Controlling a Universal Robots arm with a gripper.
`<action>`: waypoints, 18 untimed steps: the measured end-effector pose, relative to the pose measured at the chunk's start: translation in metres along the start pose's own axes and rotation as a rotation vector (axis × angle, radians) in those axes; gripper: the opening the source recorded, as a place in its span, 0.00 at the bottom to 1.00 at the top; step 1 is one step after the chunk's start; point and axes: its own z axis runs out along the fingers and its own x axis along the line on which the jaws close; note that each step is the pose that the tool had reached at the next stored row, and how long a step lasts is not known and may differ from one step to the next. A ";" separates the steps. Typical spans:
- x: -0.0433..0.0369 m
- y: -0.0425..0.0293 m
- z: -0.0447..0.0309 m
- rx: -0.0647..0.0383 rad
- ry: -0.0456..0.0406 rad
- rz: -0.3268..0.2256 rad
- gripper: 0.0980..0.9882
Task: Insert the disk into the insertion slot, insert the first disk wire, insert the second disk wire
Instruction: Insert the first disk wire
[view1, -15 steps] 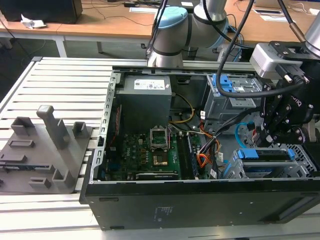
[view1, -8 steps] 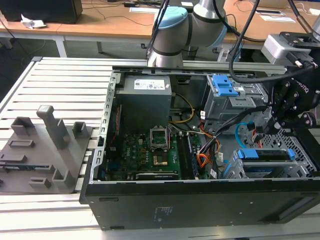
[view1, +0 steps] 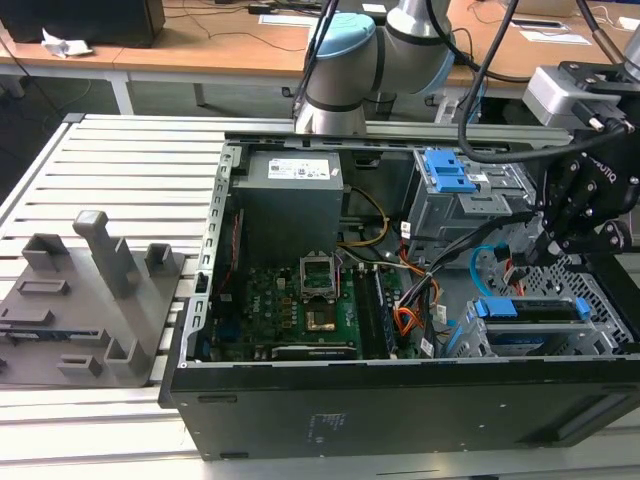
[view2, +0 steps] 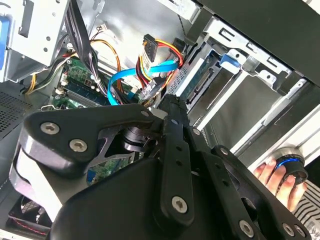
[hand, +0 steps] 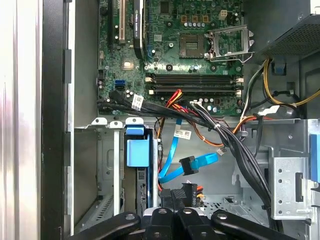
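Disk (hand: 137, 152) sits in the insertion slot (hand: 107, 165), blue carrier end facing out. My gripper (hand: 173, 202) looks clamped on the first disk wire (view2: 149, 47) just behind its black plug, close to the disk's connector end. Risks: the plug tilts in my grip and jams or bends at the port; the second disk wire (hand: 175, 150) loops right beside it and could snag; a person's hand (view2: 267, 175) is at the case edge. Count: one disk, one slot, one red-orange bundle, one light-blue cable, one hand.
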 end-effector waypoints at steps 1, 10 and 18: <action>0.0000 0.0001 -0.0016 0.000 0.0002 0.000 0.01; 0.0000 0.0003 -0.0073 0.000 0.0001 0.000 0.01; -0.0074 0.0004 -0.0074 0.000 0.0003 0.000 0.30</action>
